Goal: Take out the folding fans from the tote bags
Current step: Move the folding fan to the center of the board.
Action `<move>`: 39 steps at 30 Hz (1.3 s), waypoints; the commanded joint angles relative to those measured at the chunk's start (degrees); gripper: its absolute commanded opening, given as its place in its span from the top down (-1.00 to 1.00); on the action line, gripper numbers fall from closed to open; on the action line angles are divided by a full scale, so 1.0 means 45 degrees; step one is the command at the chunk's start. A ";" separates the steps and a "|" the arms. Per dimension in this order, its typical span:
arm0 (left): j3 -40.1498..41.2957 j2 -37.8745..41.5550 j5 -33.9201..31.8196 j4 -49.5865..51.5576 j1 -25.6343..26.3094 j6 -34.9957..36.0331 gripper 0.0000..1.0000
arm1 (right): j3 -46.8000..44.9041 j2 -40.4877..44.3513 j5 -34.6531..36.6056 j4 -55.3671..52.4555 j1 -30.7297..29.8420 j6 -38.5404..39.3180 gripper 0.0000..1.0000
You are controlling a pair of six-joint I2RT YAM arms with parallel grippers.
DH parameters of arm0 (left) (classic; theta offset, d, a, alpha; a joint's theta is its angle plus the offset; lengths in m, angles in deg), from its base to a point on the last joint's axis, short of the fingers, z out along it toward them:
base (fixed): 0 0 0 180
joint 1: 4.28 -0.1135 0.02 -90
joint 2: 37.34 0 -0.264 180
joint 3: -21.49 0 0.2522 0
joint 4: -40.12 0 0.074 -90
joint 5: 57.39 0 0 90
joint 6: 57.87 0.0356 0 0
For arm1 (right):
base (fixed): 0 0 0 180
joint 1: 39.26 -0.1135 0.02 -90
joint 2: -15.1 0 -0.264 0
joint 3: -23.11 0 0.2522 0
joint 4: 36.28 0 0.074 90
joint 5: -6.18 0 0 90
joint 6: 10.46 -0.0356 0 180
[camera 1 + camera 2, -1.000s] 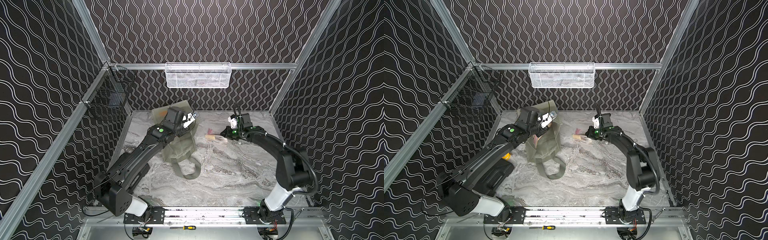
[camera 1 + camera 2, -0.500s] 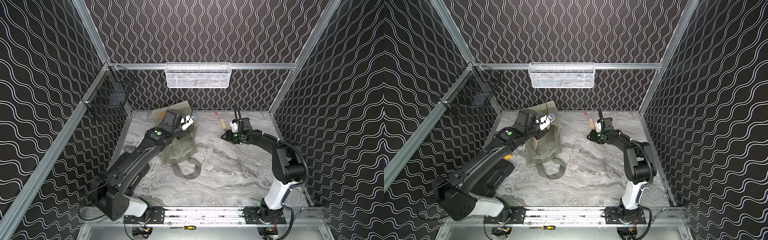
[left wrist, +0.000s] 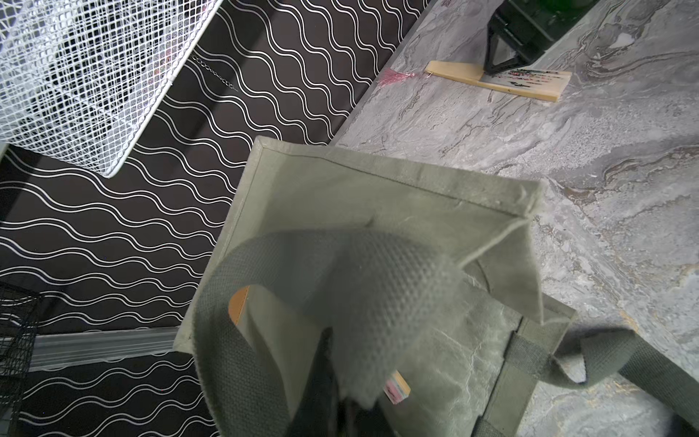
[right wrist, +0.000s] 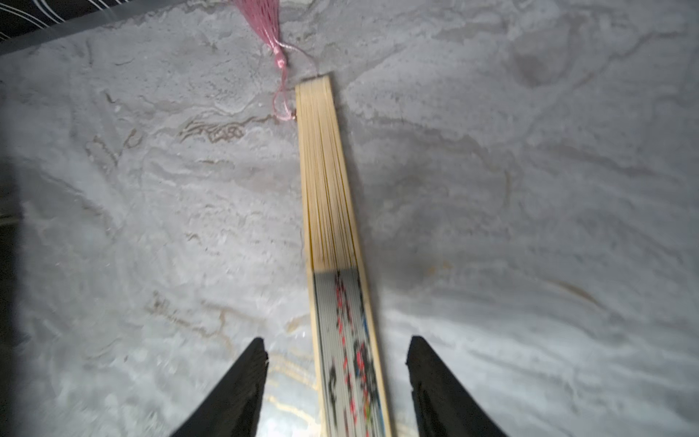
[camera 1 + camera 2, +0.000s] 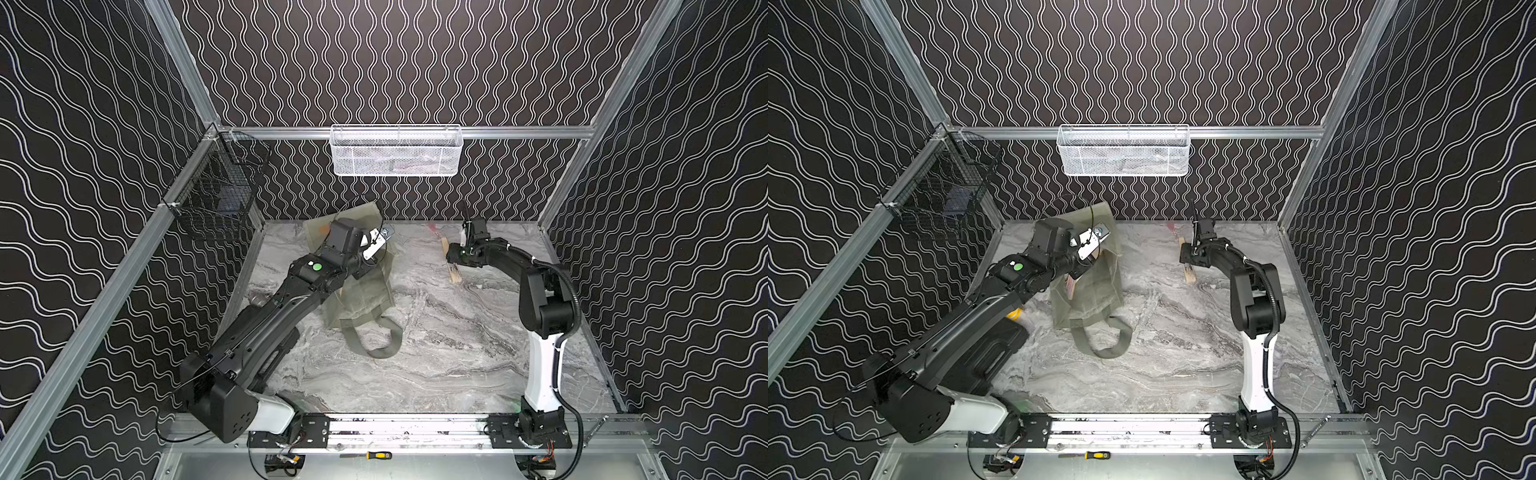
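My right jaws stand apart, one on each side of the fan (image 4: 333, 227) and clear of it. It lies flat on the table (image 5: 436, 353) near the back edge, right of middle, outside the tote (image 3: 378, 189). My left jaws are shut, and I judge them clamped on the tote by its strap (image 3: 378, 287), holding its mouth up near the back-left corner.

The fan looks light and stiff, a stack of thin wood slats, probably smooth enough to slip. I'd pinch one across its narrow sides at mid-length, never by the tassel (image 4: 264, 22). The tote is soft and should sag wherever it goes unsupported.

My right wrist view shows the gap between jaws and fan, which my arm hides in both top views. The left wrist view shows a second fan (image 3: 397, 389) with its end peeking from the tote. A top view gives that fan (image 5: 1070, 286) only as a small pink patch.
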State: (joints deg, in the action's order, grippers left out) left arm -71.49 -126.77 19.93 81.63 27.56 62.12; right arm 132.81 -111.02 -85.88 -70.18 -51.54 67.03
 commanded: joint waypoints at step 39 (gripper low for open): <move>-0.0498 -0.0322 0.0334 -0.0067 -0.0239 -0.0804 1.00 | 0.5762 -0.4322 0.1240 -0.2564 -0.1643 -0.1141 0.26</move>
State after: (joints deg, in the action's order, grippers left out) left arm -72.93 -127.78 20.84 82.30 26.62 60.27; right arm 158.78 -130.41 -79.74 -74.31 -58.42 63.05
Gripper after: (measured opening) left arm 0.057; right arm 0.341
